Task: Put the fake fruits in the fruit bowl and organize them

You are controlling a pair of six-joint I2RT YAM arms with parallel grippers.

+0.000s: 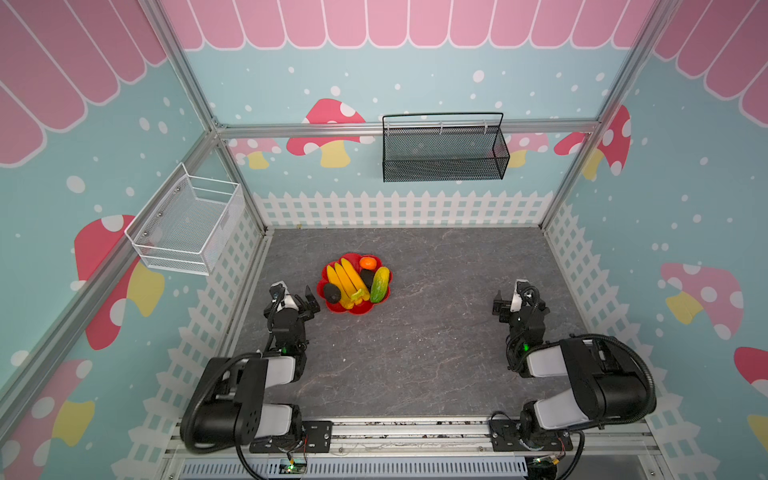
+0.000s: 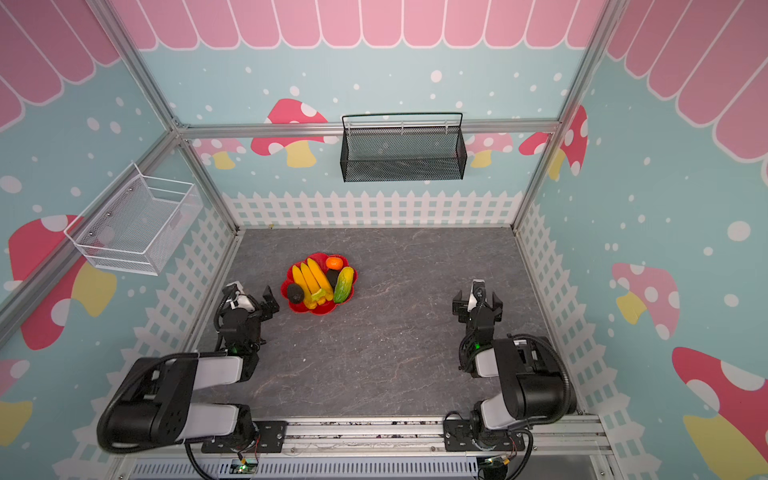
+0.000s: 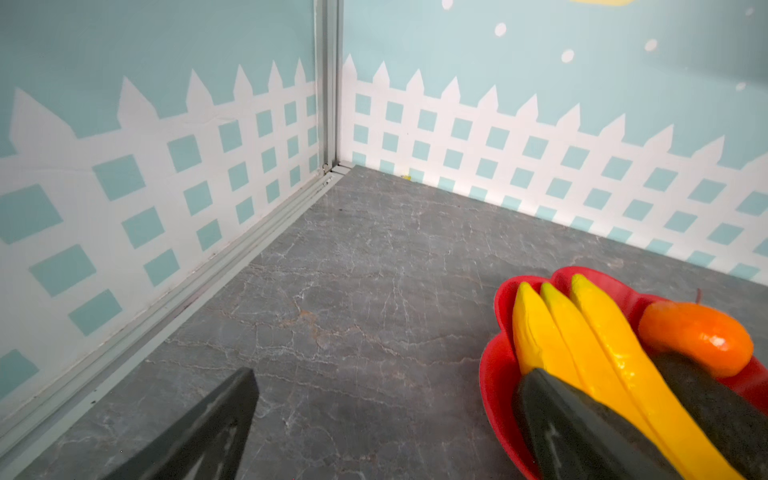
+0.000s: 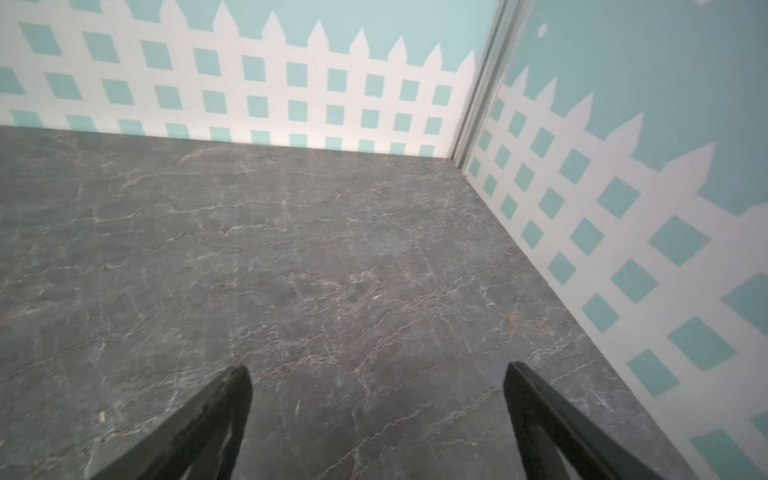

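The red scalloped fruit bowl [image 1: 357, 311] [image 2: 321, 309] sits left of the table's middle. In it lie the yellow banana bunch [image 1: 347, 276] [image 2: 312, 276], a small orange [image 1: 368, 262] [image 2: 334, 262], two dark avocados [image 1: 332, 293] [image 1: 367, 276] and a green-yellow oblong fruit [image 1: 380, 284] [image 2: 344, 284]. My left gripper [image 1: 296, 291] [image 2: 252, 292] [image 3: 388, 376] stands open and empty just left of the bowl; the wrist view shows the bowl's rim [image 3: 494, 374], bananas [image 3: 590, 340] and orange [image 3: 698, 336] beside one finger. Far to the right, my right gripper [image 1: 510, 293] [image 2: 477, 296] [image 4: 378, 370] is open over bare table.
A black mesh basket [image 1: 444, 151] hangs on the back wall. On the left wall a white wire basket [image 1: 187, 224] is mounted. The grey marbled table [image 1: 415, 332] is boxed in by walls on three sides, and both arm bases stand at the front edge.
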